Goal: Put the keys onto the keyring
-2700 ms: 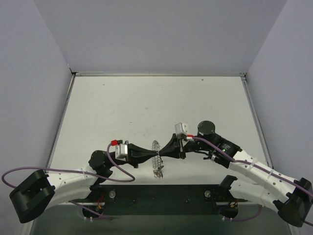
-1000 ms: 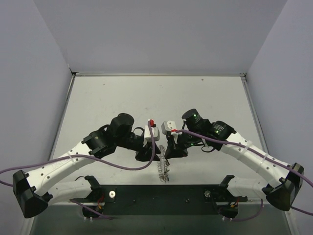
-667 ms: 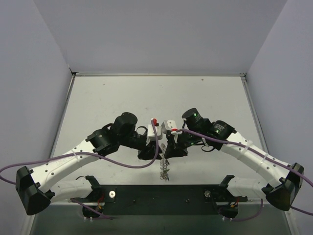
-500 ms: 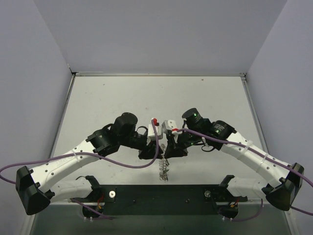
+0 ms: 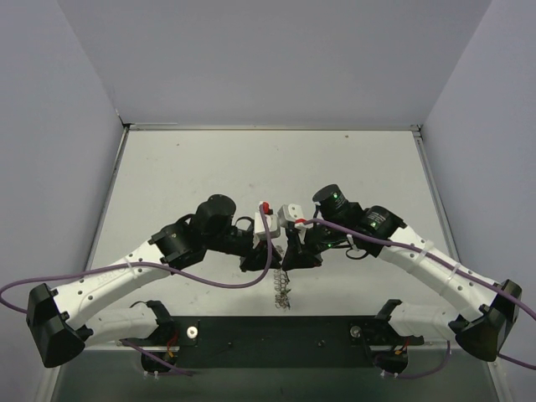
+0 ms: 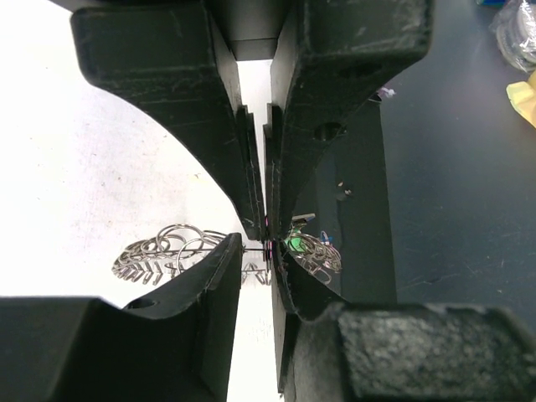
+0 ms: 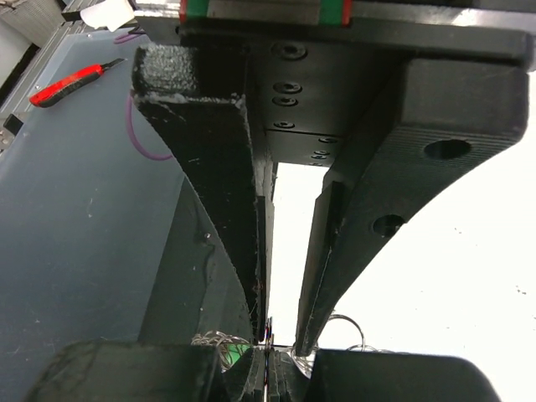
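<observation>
"The keyring (image 5: 280, 291), how does it look from above?"

"Edge-on, like a short silvery spring with a jagged rim. It sits at the middle of the table's (image 5: 251, 167) near side, just beyond the black base plate (image 5: 276, 331), right under the spot where the two grippers meet. Whether it touches the tabletop I cannot tell."

"And close up?"

"In the left wrist view its thin wire loops fan out on both sides of the fingertips. A green-headed key (image 6: 295, 244) sits among the loops on the right."

"Room to move?"

"Plenty behind. The white tabletop stretches well back to the metal back rim (image 5: 268, 127), with lilac walls (image 5: 75, 126) on three sides. In front it is tight, because the base plate lies just beside the ring."

"The arms?"

"Both reach in from the near corners, elbows out and forearms angled toward the centre. They form an arch with the wrists facing each other. A purple cable (image 5: 218, 283) loops beneath the left forearm."

"The grips?"

"The right gripper (image 5: 293, 258) is clamped nearly together, pinching the ring's wire at its upper end. The left gripper (image 5: 261, 261) shows only a narrow slit between its fingers (image 6: 167, 84), with the tips right at that same wire. Whether it actually grips anything I cannot tell."
</observation>
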### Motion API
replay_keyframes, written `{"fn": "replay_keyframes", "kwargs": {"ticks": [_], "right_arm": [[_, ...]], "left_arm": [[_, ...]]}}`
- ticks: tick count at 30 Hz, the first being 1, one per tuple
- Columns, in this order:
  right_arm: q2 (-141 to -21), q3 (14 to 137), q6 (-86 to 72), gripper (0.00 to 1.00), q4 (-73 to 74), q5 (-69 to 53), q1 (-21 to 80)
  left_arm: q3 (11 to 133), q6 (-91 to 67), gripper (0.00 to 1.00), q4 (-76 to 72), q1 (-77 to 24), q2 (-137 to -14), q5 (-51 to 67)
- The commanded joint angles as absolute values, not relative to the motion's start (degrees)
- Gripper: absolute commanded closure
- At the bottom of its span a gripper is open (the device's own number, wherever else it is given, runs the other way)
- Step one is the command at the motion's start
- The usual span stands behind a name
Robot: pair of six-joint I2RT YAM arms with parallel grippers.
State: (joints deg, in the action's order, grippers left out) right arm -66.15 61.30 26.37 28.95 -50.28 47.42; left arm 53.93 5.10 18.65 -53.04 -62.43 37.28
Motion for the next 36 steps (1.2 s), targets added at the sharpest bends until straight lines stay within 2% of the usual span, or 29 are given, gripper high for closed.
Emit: {"fn": "replay_keyframes", "kwargs": {"ticks": [1, 10, 12, 13, 17, 26, 28, 29, 36], "right_arm": [[-64.2, 62.8, 26.2, 1.00, 27.2, -51.6, 47.5], [-63.7, 62.1, 25.6, 1.00, 26.4, -50.9, 47.3], [-63.5, 62.1, 25.3, 1.00, 26.0, -50.9, 47.1], [-63.4, 61.8, 25.2, 1.00, 25.8, -50.8, 47.1], [-62.8, 61.3, 24.7, 1.00, 24.8, -50.4, 46.9], [-61.6, 60.1, 23.3, 0.99, 22.7, -49.7, 46.6], [-61.2, 59.6, 23.0, 0.90, 22.1, -49.7, 46.4], [-61.0, 59.3, 22.8, 0.82, 21.1, -49.7, 46.3], [-56.3, 54.4, 16.8, 0.57, 12.9, -45.8, 44.1]], "left_arm": [[53.3, 4.0, 0.69, 14.7, -53.9, -61.6, 35.1], [52.3, 3.9, 0.73, 14.0, -54.1, -59.9, 33.4], [52.3, 3.9, 0.79, 14.0, -54.1, -59.9, 33.4], [52.3, 4.0, 0.87, 14.2, -54.1, -59.9, 33.5], [52.1, 4.0, 1.00, 14.5, -54.1, -59.9, 33.6], [47.8, 1.1, 1.00, 7.8, -54.1, -56.9, 29.5], [46.2, -1.2, 1.00, 3.9, -54.1, -55.1, 27.6], [44.6, -1.8, 1.00, 2.6, -54.1, -54.6, 27.2], [37.4, -5.8, 1.00, -9.6, -54.1, -49.9, 21.7]]}}
